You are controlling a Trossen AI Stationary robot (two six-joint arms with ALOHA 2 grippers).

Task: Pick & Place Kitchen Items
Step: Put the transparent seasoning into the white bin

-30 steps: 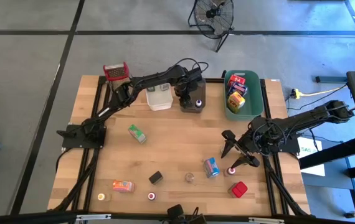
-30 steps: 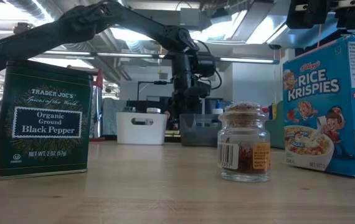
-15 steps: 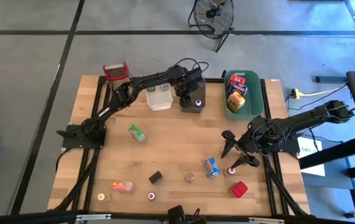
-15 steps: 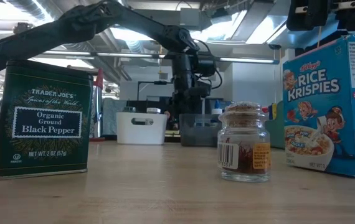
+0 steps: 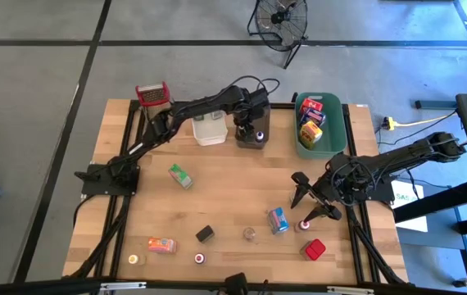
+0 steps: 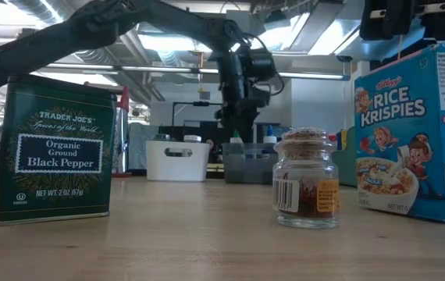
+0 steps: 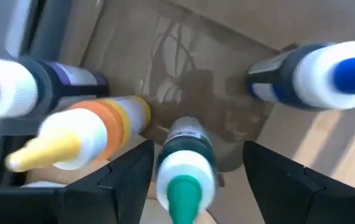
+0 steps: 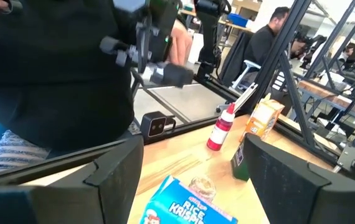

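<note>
High view, tabletop — left gripper point(image 5: 252, 129) poised over grey tub point(image 5: 253, 141), fingers spread either side of green-capped bottle point(image 7: 184, 165) standing inside; right gripper point(image 5: 311, 202) parked open near Rice Krispies box point(image 5: 278, 219) — other kitchen items scattered along table's point(image 5: 233, 184) near edge.

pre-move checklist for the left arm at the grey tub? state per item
1. Left gripper over the grey tub: ok.
2. Fingers open: ok.
3. Green-capped bottle released: ok; it sits between the opened fingers.
4. Other bottles in tub: purple-capped bottle, yellow-capped bottle, blue-capped bottle inside: ok.
5. Right gripper far from the tub, open, above the red-capped bottle: ok.
</note>
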